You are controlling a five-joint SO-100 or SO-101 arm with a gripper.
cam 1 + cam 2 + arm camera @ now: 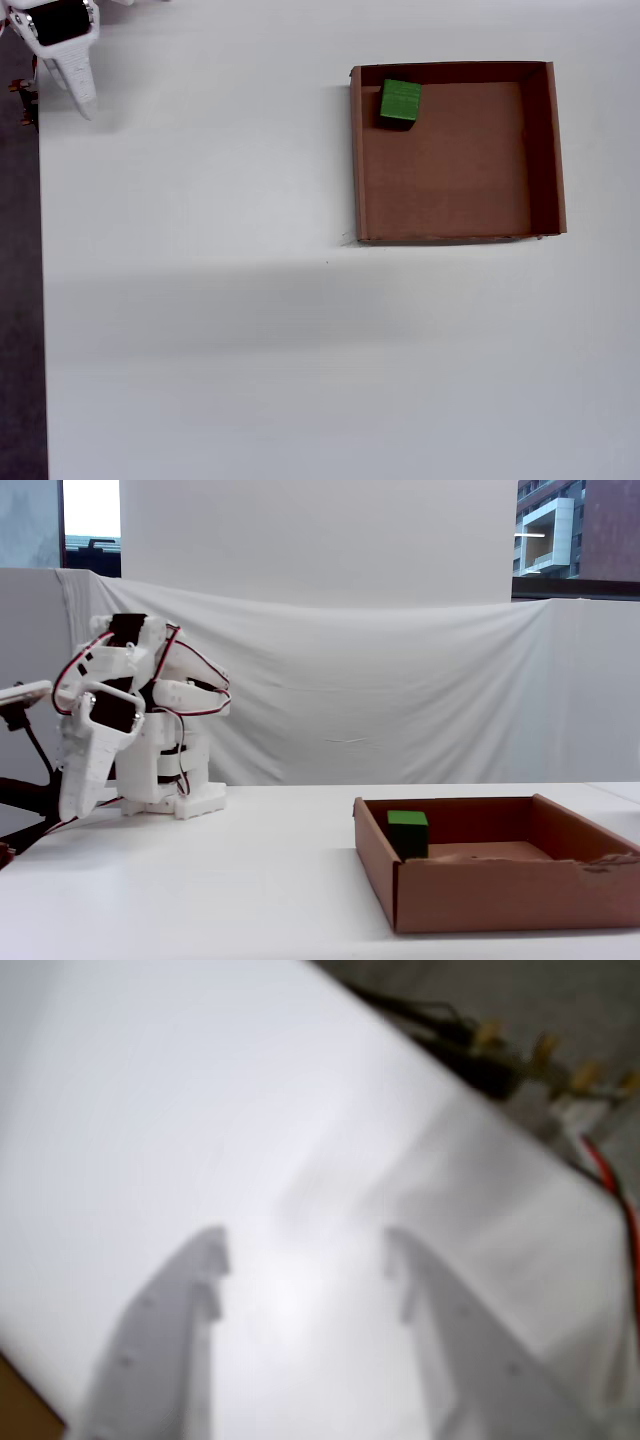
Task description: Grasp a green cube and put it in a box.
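Green cube (401, 101), one, in box (460, 237).

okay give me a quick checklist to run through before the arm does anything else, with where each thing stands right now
1. Green cube inside the box: ok, it sits in one corner on the floor.
2. Gripper empty: ok, the wrist view shows nothing between the fingers.
3. Jaws open: ok, they stand apart.
4. Arm clear of the box: ok, it is folded at the table's far corner in the overhead view.
5. Box undamaged: cannot tell, the front rim looks slightly torn in the fixed view.
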